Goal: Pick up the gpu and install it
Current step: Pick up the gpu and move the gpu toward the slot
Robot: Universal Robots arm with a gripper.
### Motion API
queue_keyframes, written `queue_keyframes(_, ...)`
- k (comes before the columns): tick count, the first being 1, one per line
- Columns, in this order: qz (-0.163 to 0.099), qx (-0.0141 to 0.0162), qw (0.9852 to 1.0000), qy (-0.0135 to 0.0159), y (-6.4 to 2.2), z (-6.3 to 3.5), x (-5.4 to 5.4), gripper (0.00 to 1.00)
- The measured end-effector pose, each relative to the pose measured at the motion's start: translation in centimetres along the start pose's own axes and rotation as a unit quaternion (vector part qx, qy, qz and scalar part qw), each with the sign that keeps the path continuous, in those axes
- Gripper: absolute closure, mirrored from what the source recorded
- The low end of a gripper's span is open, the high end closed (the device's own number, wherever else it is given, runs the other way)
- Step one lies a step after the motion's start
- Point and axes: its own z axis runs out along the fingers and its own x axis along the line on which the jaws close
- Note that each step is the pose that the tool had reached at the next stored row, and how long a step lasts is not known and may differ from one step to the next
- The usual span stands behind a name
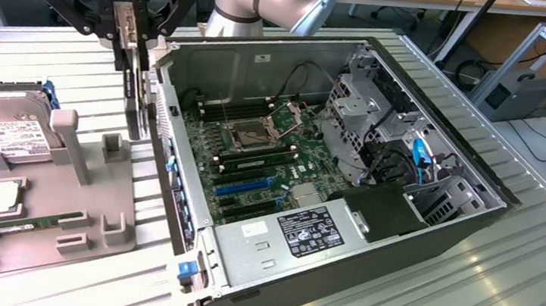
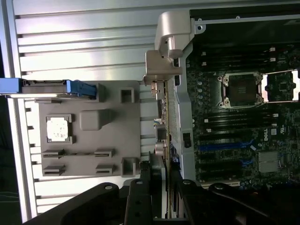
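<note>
Ribbed aluminium tabletop [image 1: 501, 299] is seen beneath everything. At the exterior view's left, a hard drive [image 1: 7, 129] is carried on a grey fixture tray [image 1: 49, 251]. Just beside the tray, the gpu [image 1: 136, 97] is gripped edge-on by the half-closed jaws of the gripper [image 1: 131, 35]. It is hung with its long axis horizontal, between the tray and the open computer case [image 1: 340, 289].

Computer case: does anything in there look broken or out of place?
Nothing looks broken or spilled. The processor socket stands open and empty, its cover flipped up. The gpu hangs edge-on in the pincer, outside the case wall.
</note>
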Motion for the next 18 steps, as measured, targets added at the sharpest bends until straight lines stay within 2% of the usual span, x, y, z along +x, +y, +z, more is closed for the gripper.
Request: queue_keyframes(18, 0.000, 0.0000, 1.0000, 0.0000, 0.07, 0.03, -0.93, 0.73)
